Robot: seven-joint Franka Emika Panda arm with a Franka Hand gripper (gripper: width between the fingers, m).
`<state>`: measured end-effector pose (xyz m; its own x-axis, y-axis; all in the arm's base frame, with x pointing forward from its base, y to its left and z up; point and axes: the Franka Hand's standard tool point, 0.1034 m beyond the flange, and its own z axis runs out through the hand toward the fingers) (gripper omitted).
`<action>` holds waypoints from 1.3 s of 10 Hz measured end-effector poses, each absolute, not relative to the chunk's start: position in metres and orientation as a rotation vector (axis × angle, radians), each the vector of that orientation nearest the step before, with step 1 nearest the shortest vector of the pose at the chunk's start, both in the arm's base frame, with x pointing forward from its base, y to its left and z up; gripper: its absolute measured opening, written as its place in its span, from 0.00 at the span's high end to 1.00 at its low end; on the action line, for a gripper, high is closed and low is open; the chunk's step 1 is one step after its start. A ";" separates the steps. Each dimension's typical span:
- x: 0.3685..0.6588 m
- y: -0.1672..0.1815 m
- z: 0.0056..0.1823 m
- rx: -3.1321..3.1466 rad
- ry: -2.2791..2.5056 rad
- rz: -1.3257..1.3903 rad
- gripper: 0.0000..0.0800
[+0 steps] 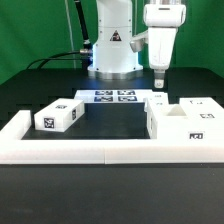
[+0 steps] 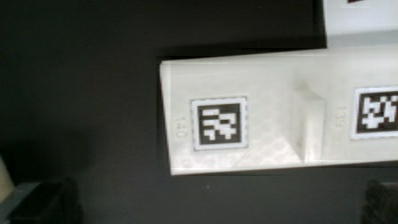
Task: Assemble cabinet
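Well, the cabinet is lying about in separate white pieces on the black tabletop (image 1: 120, 118), none of them joined that I can see. At the exterior view's left sits a small box (image 1: 58, 117), turned at an angle, with a black-and-white square tag on its near end and another on top. It rests just inside the low white wall (image 1: 100, 150) that runs along the front and up both sides.

In the middle, further back, the marker board (image 1: 115, 96) lies flat with its cluster of square tags. Behind it stands the arm's base (image 1: 112, 45), which bears a triangular warning sign; I can't make out any words on it.

To the right of that the tool (image 1: 158, 80) hangs pointing straight down over a flat piece (image 1: 158, 102), clear of it and holding nothing. In the wrist view that flat piece (image 2: 267, 110) shows two square tags side by side, with small printed numbers beside them. The dark fingers (image 2: 45, 200) sit far apart at the two corners of the wrist view, so the tool is spread wide.

At the far right is the big box (image 1: 185, 122), the largest piece, pushed against the wall, with a hollow in its top and a small tag on its front face.
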<state>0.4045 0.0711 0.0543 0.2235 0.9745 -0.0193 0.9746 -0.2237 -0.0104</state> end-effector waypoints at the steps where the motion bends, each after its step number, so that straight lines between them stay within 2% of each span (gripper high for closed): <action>1: 0.397 0.072 0.046 2.464 1.960 -0.030 0.00; 7: 0.378 0.075 0.016 2.505 1.982 -0.060 0.00; 8: 0.376 0.076 0.014 2.508 1.984 -0.064 0.04; 9: 0.375 0.076 0.013 2.510 1.985 -0.067 0.21; 10: 0.375 0.076 0.013 2.510 1.985 -0.068 0.21; 11: 0.375 0.076 0.013 2.510 1.985 -0.068 0.42; 12: 0.374 0.076 0.011 2.512 1.986 -0.068 0.42; 13: 0.374 0.076 0.010 2.514 1.986 -0.071 0.63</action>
